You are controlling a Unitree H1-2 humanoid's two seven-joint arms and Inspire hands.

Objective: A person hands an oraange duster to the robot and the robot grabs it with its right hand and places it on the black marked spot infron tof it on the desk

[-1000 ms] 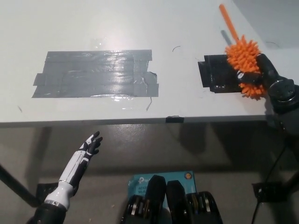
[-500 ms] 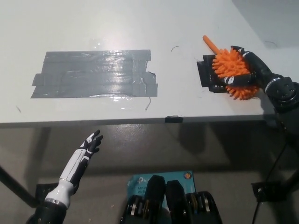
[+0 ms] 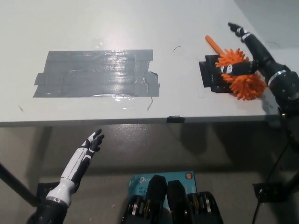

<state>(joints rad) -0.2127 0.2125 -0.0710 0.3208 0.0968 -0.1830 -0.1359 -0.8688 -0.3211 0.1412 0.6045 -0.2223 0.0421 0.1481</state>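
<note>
since the earlier frames the black right hand has loosened from a closed grip on the orange duster: its fingers now stretch out and apart toward the far edge of the desk, while one dark digit still lies across the middle of the bristle head. the duster, carried upright above the desk a second ago, now lies flat on the white desk, its spiky head resting on the small black marked spot near the desk's right front edge and spilling past the spot's right side; its thin orange handle points up and to the left, beyond the tape. a large grey tape patch sits well apart to the left, unchanged. the white left hand hangs below the desk's front edge at lower left, fingers straight and slightly spread, holding nothing, as before.
</note>
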